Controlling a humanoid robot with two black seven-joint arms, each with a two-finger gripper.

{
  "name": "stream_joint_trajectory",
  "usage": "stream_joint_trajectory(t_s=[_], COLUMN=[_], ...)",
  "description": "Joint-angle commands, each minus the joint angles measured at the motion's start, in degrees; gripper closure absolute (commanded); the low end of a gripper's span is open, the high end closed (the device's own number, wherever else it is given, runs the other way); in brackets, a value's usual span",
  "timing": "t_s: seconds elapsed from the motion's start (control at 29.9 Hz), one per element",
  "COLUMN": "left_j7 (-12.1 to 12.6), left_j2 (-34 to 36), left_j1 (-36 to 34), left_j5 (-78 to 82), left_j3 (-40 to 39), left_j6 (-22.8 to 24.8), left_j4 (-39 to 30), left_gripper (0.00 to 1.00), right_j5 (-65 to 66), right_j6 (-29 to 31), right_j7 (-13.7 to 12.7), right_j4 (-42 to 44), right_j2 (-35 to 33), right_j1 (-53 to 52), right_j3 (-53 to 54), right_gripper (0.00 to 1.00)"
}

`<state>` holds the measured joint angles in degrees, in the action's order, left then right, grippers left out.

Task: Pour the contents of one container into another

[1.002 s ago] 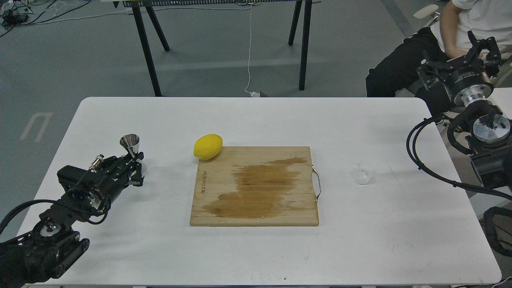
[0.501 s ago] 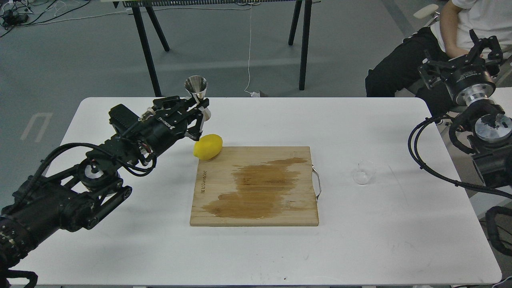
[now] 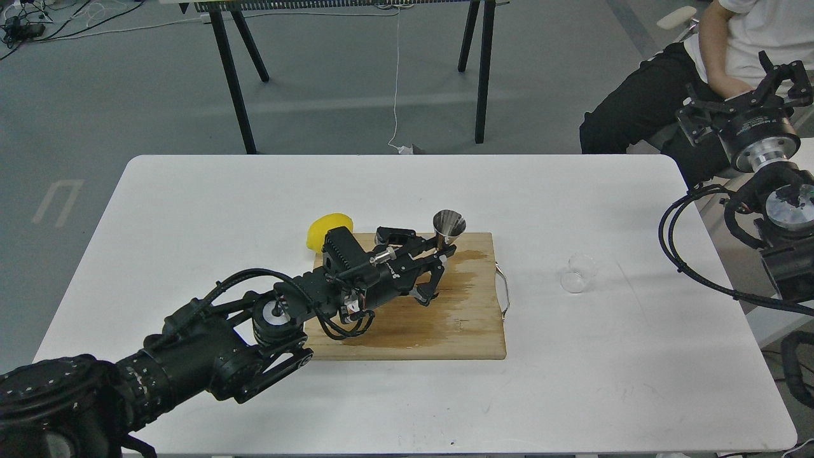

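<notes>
The shiny steel jigger (image 3: 448, 229) stands upright in my left gripper (image 3: 440, 262), which is shut on its waist over the far right part of the wooden cutting board (image 3: 470, 331). The jigger's lower cone is hidden behind the fingers. The clear glass cup (image 3: 578, 274) stands alone on the white table to the right of the board, two or three hand widths from the jigger. My right gripper (image 3: 782, 75) is raised off the table's right edge, far from the cup, its fingers spread open with nothing between them.
A yellow lemon (image 3: 323, 231) lies at the board's far left corner, partly behind my left arm. The board has a dark wet stain and a metal handle (image 3: 504, 292) on its right side. A seated person (image 3: 718, 51) is at the far right.
My left arm has carried the jigger from the table's left side, up past the lemon, and then right and down to over the board. The right gripper drifted slightly right.
</notes>
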<state>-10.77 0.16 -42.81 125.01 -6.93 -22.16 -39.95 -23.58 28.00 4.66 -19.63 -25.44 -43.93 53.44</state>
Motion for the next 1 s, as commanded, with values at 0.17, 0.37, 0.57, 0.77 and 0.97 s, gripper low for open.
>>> stream_joint_trajectory(t_s=[0.17, 0.37, 0.57, 0.77, 0.97], left_j7=[0.6, 0.6, 0.7, 0.8, 0.7], left_j2=[-0.2, -0.2, -0.2, -0.2, -0.2], left_j1=[0.4, 2.1, 3.7, 3.6, 3.5], left_j5=[0.0, 0.0, 0.0, 0.0, 0.0], left_j3=[0.7, 0.7, -0.1, -0.3, -0.3], left_j6=[0.0, -0.3, -0.5, -1.0, -1.1], left_j4=[4.3, 5.8, 5.8, 5.8, 5.7], left_gripper=[0.75, 0.75, 0.72, 0.63, 0.47], right_j5=[0.0, 0.0, 0.0, -0.1, 0.0], right_j6=[0.0, 0.0, 0.0, 0.0, 0.0], right_j7=[0.0, 0.0, 0.0, 0.0, 0.0], right_j4=[0.5, 0.6, 0.6, 0.6, 0.6], right_j2=[0.0, 0.0, 0.0, 0.0, 0.0], right_j1=[0.1, 0.7, 0.8, 0.8, 0.9], right_j3=[-0.2, -0.6, -1.2, -1.2, -1.3], right_gripper=[0.00, 0.00, 0.00, 0.00, 0.00])
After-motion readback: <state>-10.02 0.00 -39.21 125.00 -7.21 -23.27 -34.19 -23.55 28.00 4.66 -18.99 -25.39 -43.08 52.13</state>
